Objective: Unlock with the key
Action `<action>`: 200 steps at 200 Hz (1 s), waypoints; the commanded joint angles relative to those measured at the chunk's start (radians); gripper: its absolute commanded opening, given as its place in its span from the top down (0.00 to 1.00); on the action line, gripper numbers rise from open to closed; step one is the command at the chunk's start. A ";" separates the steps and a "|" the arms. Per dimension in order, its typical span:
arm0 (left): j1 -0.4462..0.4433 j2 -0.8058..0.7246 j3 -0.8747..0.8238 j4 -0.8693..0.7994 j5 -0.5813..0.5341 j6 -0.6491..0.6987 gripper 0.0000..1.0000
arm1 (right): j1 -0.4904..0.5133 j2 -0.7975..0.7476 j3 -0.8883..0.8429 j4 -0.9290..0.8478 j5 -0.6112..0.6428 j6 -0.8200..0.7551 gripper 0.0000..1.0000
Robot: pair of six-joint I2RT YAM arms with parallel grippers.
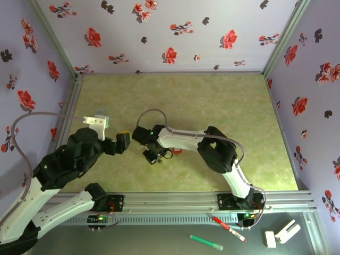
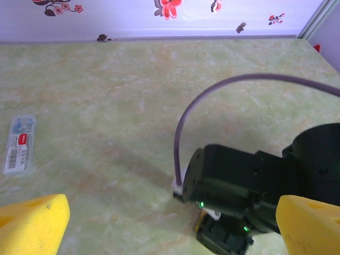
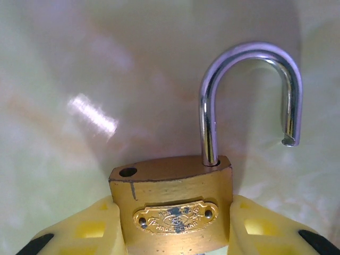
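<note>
A brass padlock point(image 3: 175, 196) lies on the table with its steel shackle point(image 3: 249, 53) swung open and the free end out of the body. My right gripper point(image 3: 178, 234) is shut on it, one yellow finger point(image 3: 93, 228) pressing each side of the body. In the top view the right gripper point(image 1: 154, 155) is low over the middle of the table. Just to its left, my left gripper point(image 1: 123, 141) is open, and nothing lies between its yellow fingertips point(image 2: 32, 226). The key is partly hidden by the right arm.
The key's red tag point(image 1: 177, 150) lies right of the right gripper. A clear blister pack point(image 2: 20, 143) lies at the far left. The right arm's black wrist point(image 2: 244, 180) and its grey cable point(image 2: 183, 133) are close in front of the left gripper. Markers point(image 1: 228, 228) lie on the front ledge.
</note>
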 commanded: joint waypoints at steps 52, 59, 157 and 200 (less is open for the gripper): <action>0.009 -0.014 0.027 -0.038 -0.030 -0.012 0.00 | -0.045 0.089 0.038 0.099 0.103 0.461 0.84; 0.010 -0.019 0.025 -0.040 -0.031 -0.012 0.00 | -0.046 0.096 0.049 0.088 0.109 0.462 0.84; 0.010 -0.008 0.065 -0.046 -0.042 -0.053 0.00 | -0.033 -0.048 0.075 0.072 0.108 0.480 0.34; 0.009 -0.005 0.049 0.001 -0.040 -0.062 0.00 | -0.027 -0.279 0.014 0.093 0.167 0.441 0.27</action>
